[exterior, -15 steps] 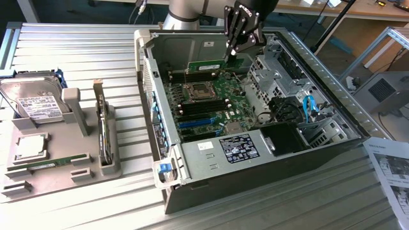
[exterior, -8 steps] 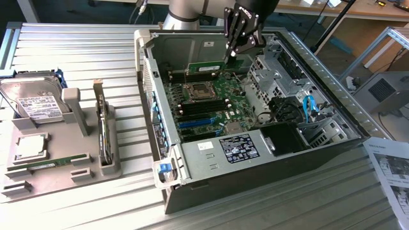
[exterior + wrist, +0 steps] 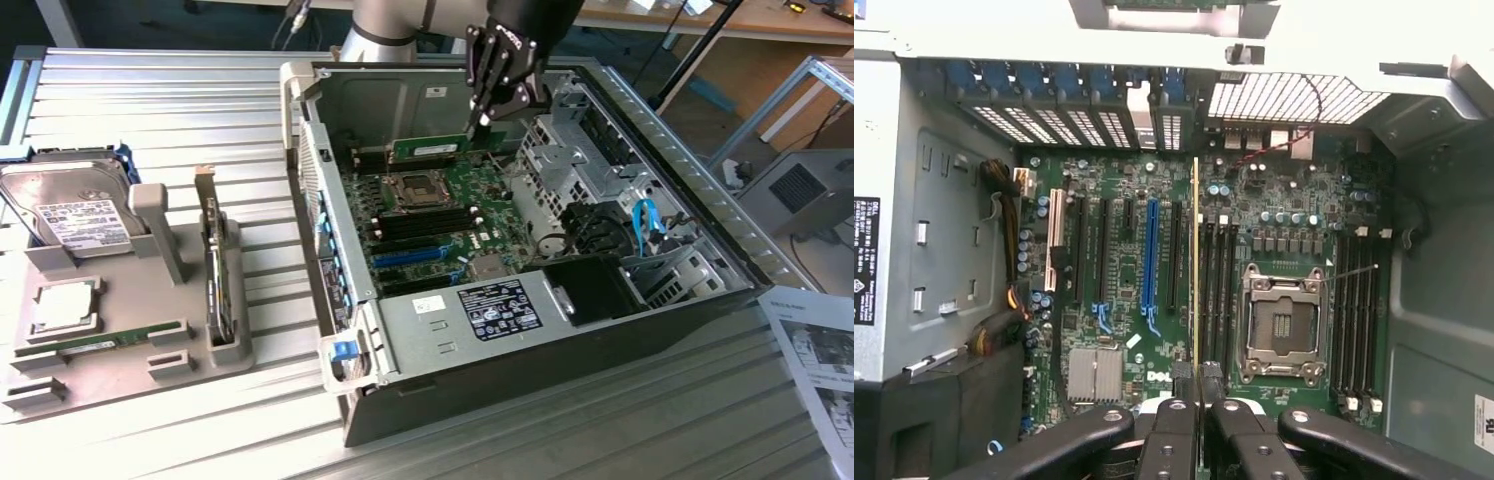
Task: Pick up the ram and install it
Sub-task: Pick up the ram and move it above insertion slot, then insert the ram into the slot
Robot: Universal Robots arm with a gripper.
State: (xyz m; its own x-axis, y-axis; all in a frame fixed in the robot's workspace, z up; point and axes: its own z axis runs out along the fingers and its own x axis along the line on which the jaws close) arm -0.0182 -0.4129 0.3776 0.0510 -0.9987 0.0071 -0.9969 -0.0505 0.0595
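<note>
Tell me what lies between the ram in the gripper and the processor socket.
Black memory slots run between the ram and the processor socket, as the wrist view shows.

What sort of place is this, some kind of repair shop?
Probably a robotics lab or test workshop: an open computer case sits on a ribbed metal table, a hard drive rests in a grey parts holder, and a claw holds a memory stick inside the case.

Above the motherboard (image 3: 451, 215) the claw (image 3: 487, 122) and ram (image 3: 430, 150) have free room; the drive cage (image 3: 567, 165) stands close.
</note>
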